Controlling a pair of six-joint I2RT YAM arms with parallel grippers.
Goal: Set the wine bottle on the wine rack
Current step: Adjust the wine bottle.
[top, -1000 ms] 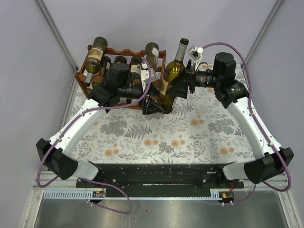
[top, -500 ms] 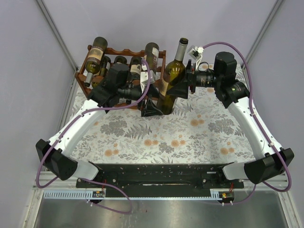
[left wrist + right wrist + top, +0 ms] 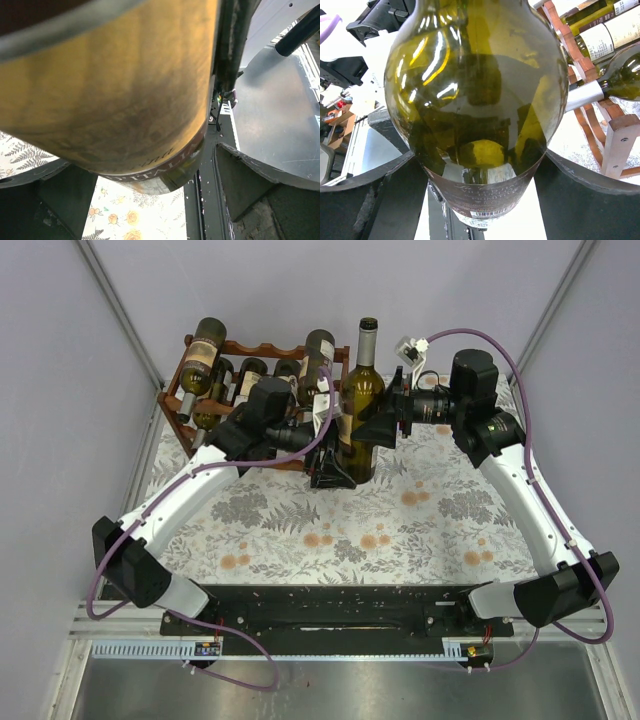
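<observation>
The wine bottle (image 3: 360,400) stands straight up, with its neck pointing at the ceiling. It is just to the right of the wine rack (image 3: 262,348), close to the rack's end, and it is not lying on the rack yet. I cannot tell if its bottom touches the table (image 3: 430,540).

The right hand (image 3: 374,430) comes in from the right and holds the bottle around its wide green part, up near the shoulder. In the right wrist view the two dark fingers (image 3: 390,195) press on both sides of the glass, so this hand has the bottle.

The left hand (image 3: 338,468) is lower down, by the bottom part of the bottle on its left side. Its fingers (image 3: 245,180) are spread wide. In the left wrist view the bottle's brown label fills the space between them, and a little gap shows next to one finger. This hand is around the bottle but does not squeeze it.

The rack is red-brown wood with wavy rails. It sits at the back left of the flowery table. Other bottles (image 3: 208,350) lie on it on their sides.
</observation>
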